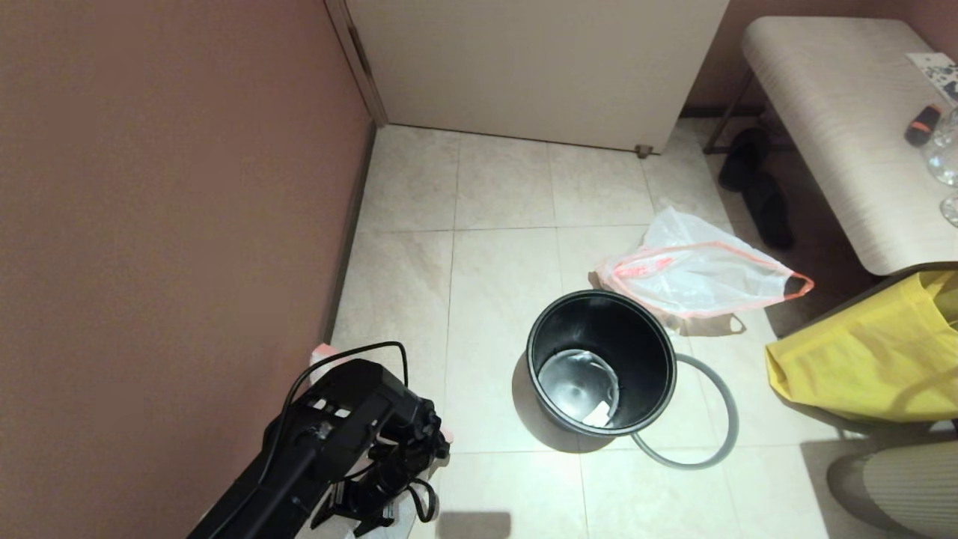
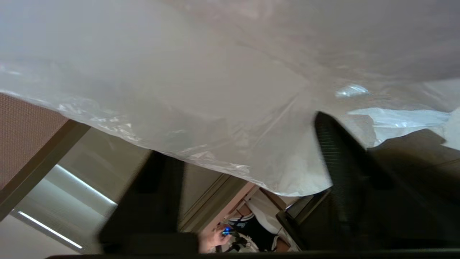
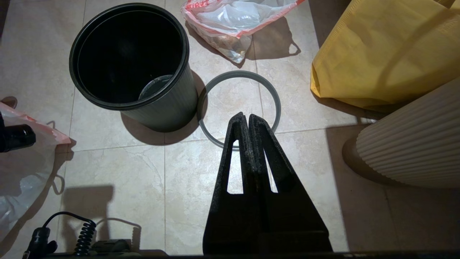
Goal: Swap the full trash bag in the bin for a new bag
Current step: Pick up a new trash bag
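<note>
The black bin (image 1: 599,329) (image 3: 129,54) stands upright on the tiled floor with no bag in it. Its grey hoop (image 1: 735,430) (image 3: 239,73) lies flat on the floor, touching its right side. Just behind the bin lies the full trash bag (image 1: 703,277) (image 3: 237,18), with red print on its pink hem. The new bag (image 3: 21,169) (image 2: 179,90) sits at the near left under my left arm (image 1: 352,419). My left gripper (image 2: 239,135) is open, with plastic draped across the fingertips. My right gripper (image 3: 248,116) hangs shut and empty above the hoop.
A big yellow bag (image 1: 861,359) stands at the right, with a ribbed pale object (image 1: 898,479) in front of it. A bench (image 1: 838,112) and black shoes (image 1: 756,187) are at the far right. A brown wall (image 1: 150,224) runs along the left, and a door closes the back.
</note>
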{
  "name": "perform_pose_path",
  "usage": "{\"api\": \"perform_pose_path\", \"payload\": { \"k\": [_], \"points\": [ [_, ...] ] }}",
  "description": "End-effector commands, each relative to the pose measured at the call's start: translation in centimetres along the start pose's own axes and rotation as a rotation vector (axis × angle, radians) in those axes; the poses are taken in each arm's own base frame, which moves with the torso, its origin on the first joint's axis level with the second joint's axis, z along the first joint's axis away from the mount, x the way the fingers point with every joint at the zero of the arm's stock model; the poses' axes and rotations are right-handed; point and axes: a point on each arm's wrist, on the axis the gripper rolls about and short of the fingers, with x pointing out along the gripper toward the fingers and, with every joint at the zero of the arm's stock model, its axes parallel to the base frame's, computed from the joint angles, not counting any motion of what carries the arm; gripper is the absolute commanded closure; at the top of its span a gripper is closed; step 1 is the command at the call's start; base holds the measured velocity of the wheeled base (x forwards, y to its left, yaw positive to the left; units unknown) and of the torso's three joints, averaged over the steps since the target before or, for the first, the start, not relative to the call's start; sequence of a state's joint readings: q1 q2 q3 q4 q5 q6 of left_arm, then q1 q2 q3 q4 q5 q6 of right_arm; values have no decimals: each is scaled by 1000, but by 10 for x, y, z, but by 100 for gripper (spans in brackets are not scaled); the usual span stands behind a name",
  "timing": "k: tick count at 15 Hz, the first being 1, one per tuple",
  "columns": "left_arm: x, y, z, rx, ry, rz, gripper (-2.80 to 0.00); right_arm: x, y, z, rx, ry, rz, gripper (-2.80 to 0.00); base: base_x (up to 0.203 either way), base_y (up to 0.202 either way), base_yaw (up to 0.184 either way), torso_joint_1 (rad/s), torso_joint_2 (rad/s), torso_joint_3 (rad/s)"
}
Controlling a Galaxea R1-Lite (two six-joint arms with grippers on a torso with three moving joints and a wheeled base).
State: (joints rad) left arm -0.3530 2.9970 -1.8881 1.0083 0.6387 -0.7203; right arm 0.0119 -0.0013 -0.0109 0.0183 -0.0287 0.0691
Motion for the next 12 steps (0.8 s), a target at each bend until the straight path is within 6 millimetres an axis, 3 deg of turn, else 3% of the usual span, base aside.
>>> {"api": "perform_pose_path", "payload": {
  "k": [1, 9, 12],
  "points": [
    [4, -3, -2, 7, 8, 13, 0, 0, 0, 0, 0, 1, 0, 0, 0, 0, 0, 0, 0, 0],
    [6, -2, -2, 12, 14, 19, 0, 0, 0, 0, 0, 1, 0, 0, 0, 0, 0, 0, 0, 0],
    [-14, 9, 4, -23, -15, -25, 0, 0, 0, 0, 0, 1, 0, 0, 0, 0, 0, 0, 0, 0]
  ]
}}
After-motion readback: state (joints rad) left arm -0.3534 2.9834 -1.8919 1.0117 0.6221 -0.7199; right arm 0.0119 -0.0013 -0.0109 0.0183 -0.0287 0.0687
